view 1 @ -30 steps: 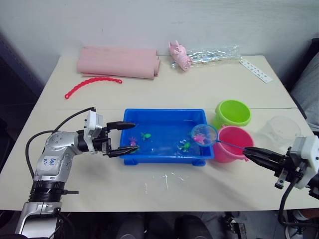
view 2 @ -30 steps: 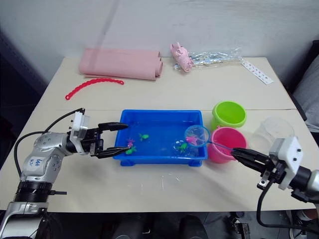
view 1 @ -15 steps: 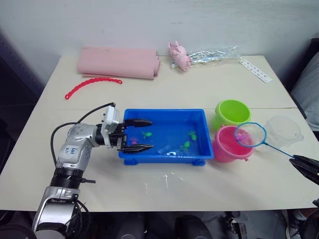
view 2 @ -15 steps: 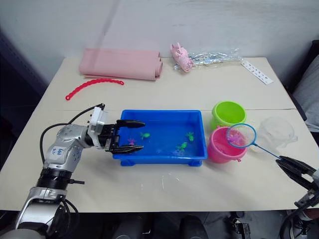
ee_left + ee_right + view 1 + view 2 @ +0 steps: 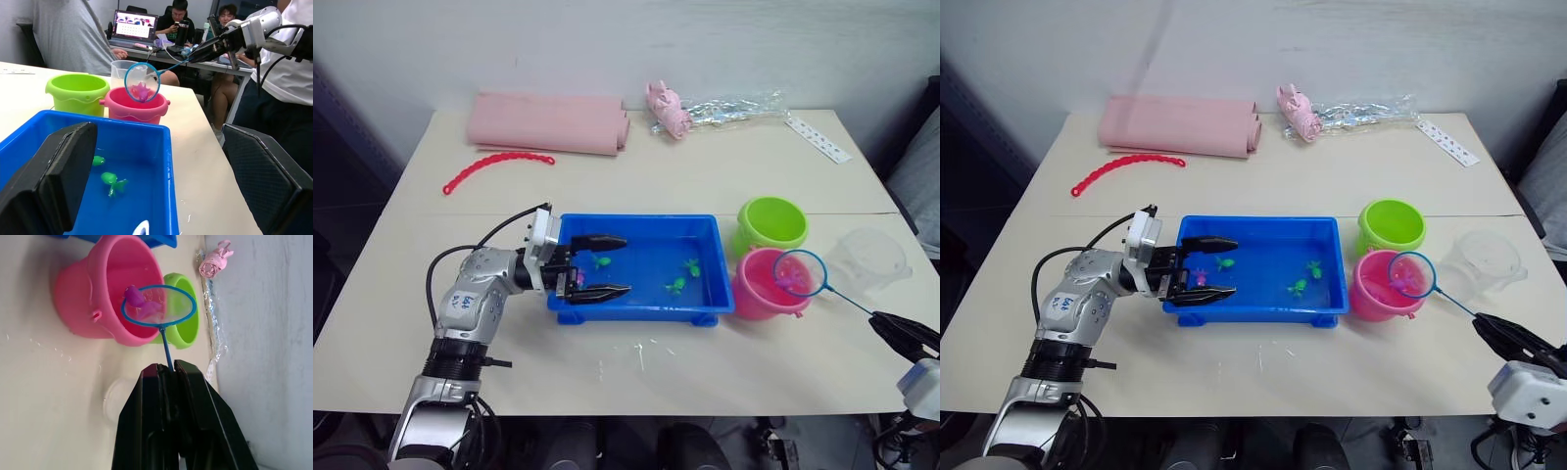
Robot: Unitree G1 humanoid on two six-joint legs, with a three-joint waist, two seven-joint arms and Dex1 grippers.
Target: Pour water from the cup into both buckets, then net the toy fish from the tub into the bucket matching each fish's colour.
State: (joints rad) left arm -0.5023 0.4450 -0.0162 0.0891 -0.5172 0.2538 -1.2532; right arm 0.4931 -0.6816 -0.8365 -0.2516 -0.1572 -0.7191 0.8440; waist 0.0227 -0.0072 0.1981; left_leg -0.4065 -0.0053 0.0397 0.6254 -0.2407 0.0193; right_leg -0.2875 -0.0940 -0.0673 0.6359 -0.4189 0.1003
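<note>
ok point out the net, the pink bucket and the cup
net point(image 5: 800, 273), left eye view, on the mesh inside the hoop
pink bucket point(image 5: 751, 294), left eye view, on its outer wall
cup point(image 5: 871, 260), left eye view, on its clear body

You lift the net point(image 5: 801, 273) out of the tub point(image 5: 636, 227) toward 3 o'clock; it now hangs over the pink bucket point(image 5: 761, 284), pink fish point(image 5: 132, 295) inside. Your left gripper point(image 5: 599, 265) advances over the tub's 9 o'clock end.
</note>
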